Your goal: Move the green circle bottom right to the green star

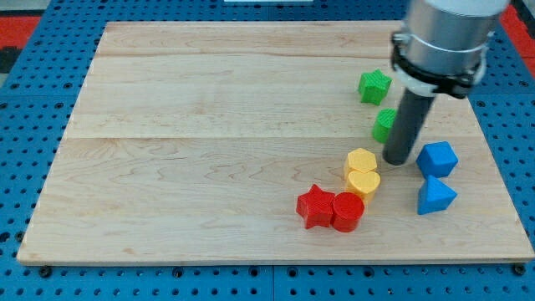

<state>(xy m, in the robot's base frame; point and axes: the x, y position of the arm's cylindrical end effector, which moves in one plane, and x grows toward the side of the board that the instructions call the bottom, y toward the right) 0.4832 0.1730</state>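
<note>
The green star [374, 85] lies near the view's upper right on the wooden board [209, 150]. The green circle [384, 124] sits just below it and slightly right, partly hidden behind my rod. My tip [398, 160] rests on the board just below and right of the green circle, close to it; whether they touch I cannot tell.
A blue cube [437, 158] and a blue triangle [435, 196] lie right of my tip. A yellow hexagon [360, 161] and yellow heart [364, 182] lie lower left of it. A red star [315, 206] and red circle [348, 211] sit below those.
</note>
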